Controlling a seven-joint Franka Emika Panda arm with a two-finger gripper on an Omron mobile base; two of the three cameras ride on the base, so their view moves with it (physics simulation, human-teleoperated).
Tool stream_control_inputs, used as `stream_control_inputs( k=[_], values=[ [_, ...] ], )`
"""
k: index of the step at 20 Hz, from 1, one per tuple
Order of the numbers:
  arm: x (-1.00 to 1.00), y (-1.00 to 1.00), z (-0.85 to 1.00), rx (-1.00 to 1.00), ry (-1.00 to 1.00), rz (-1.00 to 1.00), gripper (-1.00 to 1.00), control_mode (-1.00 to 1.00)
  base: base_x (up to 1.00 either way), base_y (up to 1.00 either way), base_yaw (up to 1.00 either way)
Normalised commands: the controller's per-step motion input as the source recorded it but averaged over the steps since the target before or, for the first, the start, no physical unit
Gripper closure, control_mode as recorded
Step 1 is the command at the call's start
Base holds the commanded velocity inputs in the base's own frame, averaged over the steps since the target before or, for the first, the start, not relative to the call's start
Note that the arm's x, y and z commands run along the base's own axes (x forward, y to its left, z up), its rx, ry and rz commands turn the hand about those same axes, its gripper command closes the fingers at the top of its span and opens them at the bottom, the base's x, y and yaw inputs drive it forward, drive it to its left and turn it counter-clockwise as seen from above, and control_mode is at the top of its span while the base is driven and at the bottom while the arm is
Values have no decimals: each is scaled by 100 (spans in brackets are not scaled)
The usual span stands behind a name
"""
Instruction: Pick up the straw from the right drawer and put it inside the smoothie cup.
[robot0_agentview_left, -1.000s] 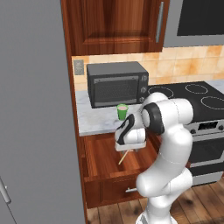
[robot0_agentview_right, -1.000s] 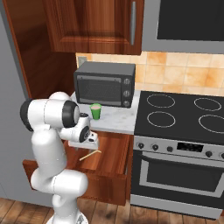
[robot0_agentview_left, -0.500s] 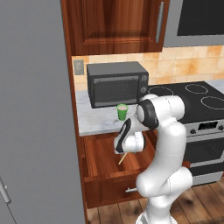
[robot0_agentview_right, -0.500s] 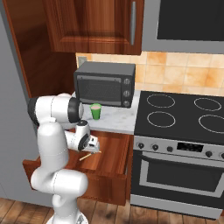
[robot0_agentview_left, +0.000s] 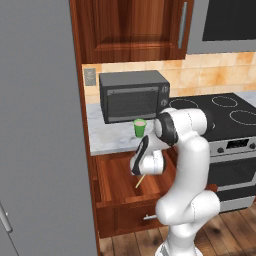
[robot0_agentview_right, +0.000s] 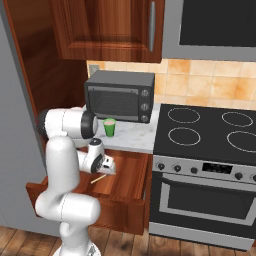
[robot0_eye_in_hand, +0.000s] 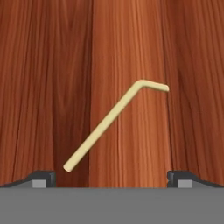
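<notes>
Flat on the wooden floor of the open right drawer (robot0_agentview_left: 117, 182) lies the straw (robot0_eye_in_hand: 107, 123), thin and pale yellow-tan, its long axis slanting diagonally in the hand view with the short bent tip at the far end. Directly above it hangs the pincer (robot0_eye_in_hand: 112, 178), spread wide and holding nothing (fingertips well apart). On the counter (robot0_agentview_right: 132, 137) stands the green smoothie cup (robot0_agentview_right: 109, 127), pale contents inside, before the microwave (robot0_agentview_right: 120, 95).

The open right drawer (robot0_agentview_left: 120, 182) is glossy reddish-brown wood with long streaked grain, its slim bar handle (robot0_agentview_left: 150, 217) silvery metal. On its floor the thin pale yellow-tan straw (robot0_eye_in_hand: 114, 123) looks smooth, matt plastic. The small bright green smoothie cup (robot0_agentview_left: 140, 128) stands on a pale mottled marble-like counter (robot0_agentview_left: 107, 137).
</notes>
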Motion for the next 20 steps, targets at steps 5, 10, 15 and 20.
stream_control_inputs(
  k=[5,10,15,20],
  values=[
    [29,8,-12,-1,1,-5,-100,-100,0,0,0],
    [26,18,-26,-4,0,-7,-100,-100,0,0,0],
    [23,16,-31,-4,0,-7,-100,-100,0,0,0],
    [22,18,-27,-4,1,-7,-100,-100,0,0,0]
  ],
)
